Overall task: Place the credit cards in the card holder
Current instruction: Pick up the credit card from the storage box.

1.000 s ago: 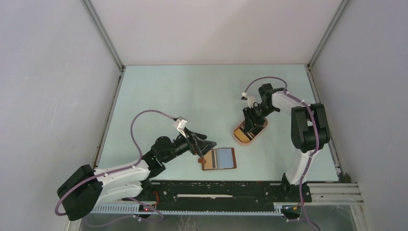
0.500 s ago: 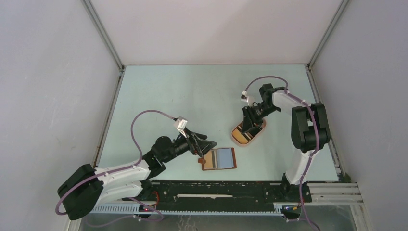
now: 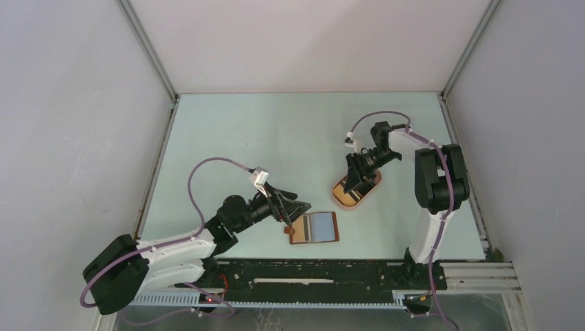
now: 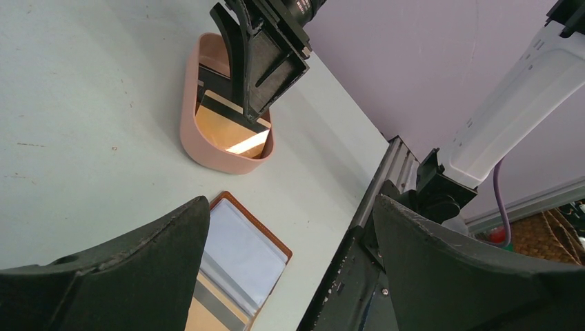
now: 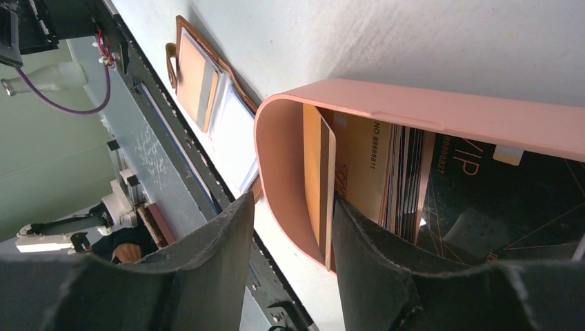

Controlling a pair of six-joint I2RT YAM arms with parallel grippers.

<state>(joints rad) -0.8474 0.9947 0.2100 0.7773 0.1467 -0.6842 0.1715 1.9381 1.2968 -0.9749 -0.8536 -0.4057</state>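
The card holder (image 3: 301, 232) lies open and flat near the front edge, a dark-striped orange card in the left sleeve and an empty, pale clear sleeve on the right. My left gripper (image 3: 298, 213) hovers wide open over the holder's left end (image 4: 251, 218), with nothing between its fingers (image 4: 291, 204). The other credit cards (image 5: 400, 172) lie stacked in a pink oval tray (image 3: 339, 196). One orange card (image 5: 319, 176) stands on edge against the tray's near end wall. My right gripper (image 5: 291, 204) is open astride that wall. One finger (image 5: 372, 262) is inside against the orange card, the other outside and apart.
A black card marked VIP (image 5: 510, 200) lies flat on the tray's floor. The black base rail (image 3: 317, 267) runs just in front of the card holder (image 5: 193, 76). The tray (image 4: 190, 124) and the right gripper (image 4: 252, 103) show beyond my left fingers.
The right gripper has shifted slightly left at the tray and its jaws have spread a little wider. The left arm and the card holder have not moved.
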